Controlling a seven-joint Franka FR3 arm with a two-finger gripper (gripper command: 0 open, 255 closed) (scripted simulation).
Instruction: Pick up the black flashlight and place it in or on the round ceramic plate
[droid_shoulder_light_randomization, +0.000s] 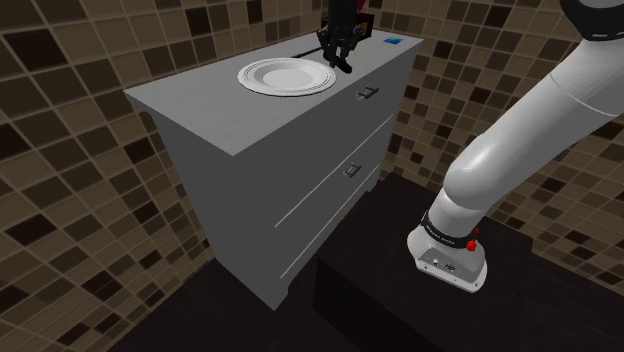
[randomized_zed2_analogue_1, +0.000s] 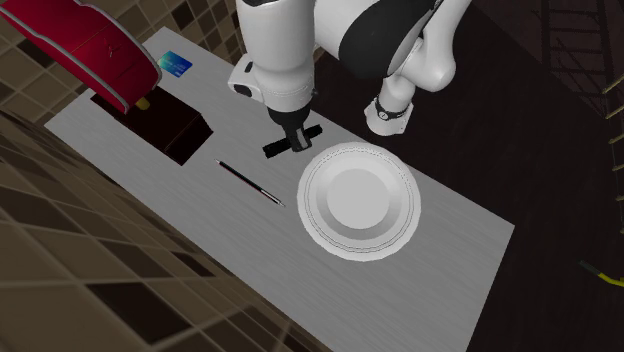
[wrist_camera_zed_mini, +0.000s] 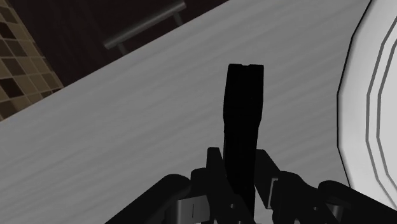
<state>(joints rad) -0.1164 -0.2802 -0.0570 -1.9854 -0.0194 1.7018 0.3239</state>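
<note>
Black flashlight is clasped between the fingers of the tool, low over the grey counter just beside the white round plate, so the grasp looks made, while moving it onto the empty plate is not yet done.

1. I saw walls of brown and tan mosaic tile.
2. The floor was dark, nearly black.
3. A grey dresser stood against the tiles; its drawers each had a small handle.
</note>
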